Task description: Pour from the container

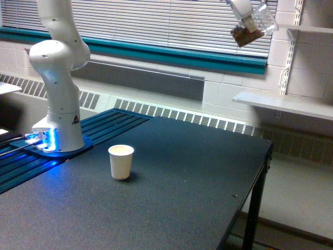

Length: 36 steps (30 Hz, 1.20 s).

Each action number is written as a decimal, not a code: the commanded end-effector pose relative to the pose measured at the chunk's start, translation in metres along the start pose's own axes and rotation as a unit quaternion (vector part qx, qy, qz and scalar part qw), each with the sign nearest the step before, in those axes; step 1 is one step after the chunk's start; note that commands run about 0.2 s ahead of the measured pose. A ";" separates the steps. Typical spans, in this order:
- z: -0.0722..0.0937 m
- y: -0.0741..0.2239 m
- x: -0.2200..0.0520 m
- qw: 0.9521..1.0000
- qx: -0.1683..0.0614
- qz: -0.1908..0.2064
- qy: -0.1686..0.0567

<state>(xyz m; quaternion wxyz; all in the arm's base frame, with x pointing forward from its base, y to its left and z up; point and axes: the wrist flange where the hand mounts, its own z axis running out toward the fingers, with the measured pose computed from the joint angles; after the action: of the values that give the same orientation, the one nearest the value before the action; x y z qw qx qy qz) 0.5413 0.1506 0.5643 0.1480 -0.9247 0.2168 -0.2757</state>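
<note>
Fingers of the gripper [244, 18] are seen clamped on the container [253, 28], which is held tilted high above the table [197, 172], well apart from the white paper cup [120, 161]. Nothing is judged poured yet.

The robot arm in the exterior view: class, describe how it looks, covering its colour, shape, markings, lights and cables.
The arm is glossy white, built from rounded, bulbous segments on a thick cylindrical column. A small triangular warning sticker sits low on the column. Its base glows blue and stands on a round blue plate, with dark cables running off to the exterior view's left. The gripper is white too; its jaws are mostly cropped.
</note>
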 end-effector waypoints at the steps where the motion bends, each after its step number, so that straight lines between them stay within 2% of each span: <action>1: 0.040 0.030 -0.035 0.997 -0.046 0.056 -0.041; 3: 0.047 0.037 -0.043 0.995 -0.053 0.068 -0.050; 7: 0.064 0.059 -0.064 0.991 -0.084 0.079 -0.069; 10: 0.063 0.062 -0.069 0.990 -0.091 0.087 -0.069; 21: 0.050 0.082 -0.080 0.985 -0.114 0.116 -0.052; 36: 0.024 0.126 -0.130 0.973 -0.163 0.156 -0.045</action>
<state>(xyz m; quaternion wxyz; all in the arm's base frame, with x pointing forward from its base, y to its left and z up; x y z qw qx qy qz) 0.4338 0.1118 0.4458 0.0551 -0.9156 0.3561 -0.1783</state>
